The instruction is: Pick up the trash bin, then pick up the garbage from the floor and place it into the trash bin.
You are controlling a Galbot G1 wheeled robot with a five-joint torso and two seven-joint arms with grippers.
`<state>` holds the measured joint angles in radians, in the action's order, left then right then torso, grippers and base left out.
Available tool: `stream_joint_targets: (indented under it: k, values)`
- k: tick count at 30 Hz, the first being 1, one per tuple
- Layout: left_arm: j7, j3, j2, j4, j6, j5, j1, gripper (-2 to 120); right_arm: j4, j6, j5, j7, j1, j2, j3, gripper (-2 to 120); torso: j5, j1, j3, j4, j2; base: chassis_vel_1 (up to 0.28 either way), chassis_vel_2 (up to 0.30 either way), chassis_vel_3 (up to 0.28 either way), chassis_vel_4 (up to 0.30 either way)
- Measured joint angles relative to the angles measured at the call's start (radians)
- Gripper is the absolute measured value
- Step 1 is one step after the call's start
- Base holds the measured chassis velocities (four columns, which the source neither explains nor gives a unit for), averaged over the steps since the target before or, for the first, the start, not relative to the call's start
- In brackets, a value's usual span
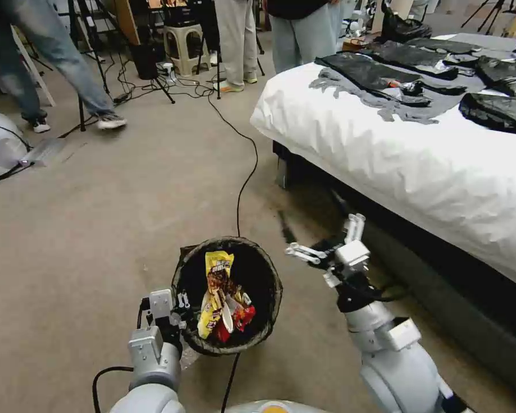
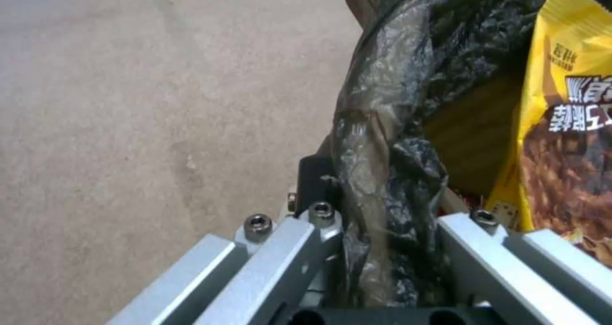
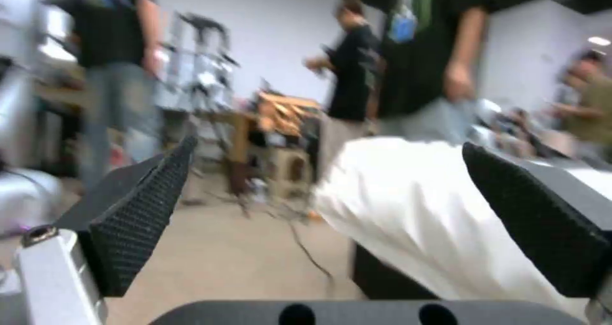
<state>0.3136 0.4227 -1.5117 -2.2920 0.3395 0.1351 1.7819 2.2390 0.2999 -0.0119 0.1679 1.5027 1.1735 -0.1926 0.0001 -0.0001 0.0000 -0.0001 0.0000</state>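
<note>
Trash bin (image 1: 227, 295) hung clamped at its nine o'clock rim by the left gripper (image 1: 182, 302), wrappers (image 1: 219, 298) inside; the right gripper (image 1: 327, 241), spread and empty, hovered at its two o'clock.

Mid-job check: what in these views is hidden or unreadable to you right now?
- Trash bin outer wall: head view, covered by the black bag.
- Litter beneath the yellow wrapper: buried.
- Left gripper fingertips: left wrist view, wrapped by the bag rim.
- Floor near the right gripper: right wrist view, blurred.
</note>
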Motion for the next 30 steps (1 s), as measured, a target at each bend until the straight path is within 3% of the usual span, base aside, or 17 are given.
stream_joint_targets:
  k: [12,30]
  values:
    - [0.000,0.011,0.005,-0.005,-0.002,0.018,-0.003,0,-0.060,0.044,0.083,0.076,0.124,0.076,-0.048,100,-0.0003,0.000,0.000,0.0000,0.000,0.000,0.000,0.000,0.000]
    - [0.000,0.008,0.002,-0.019,-0.003,0.031,-0.007,0,-0.111,0.083,0.084,0.069,0.089,0.104,-0.050,100,-0.0001,0.000,0.000,0.0001,0.000,0.000,0.000,0.000,0.000]
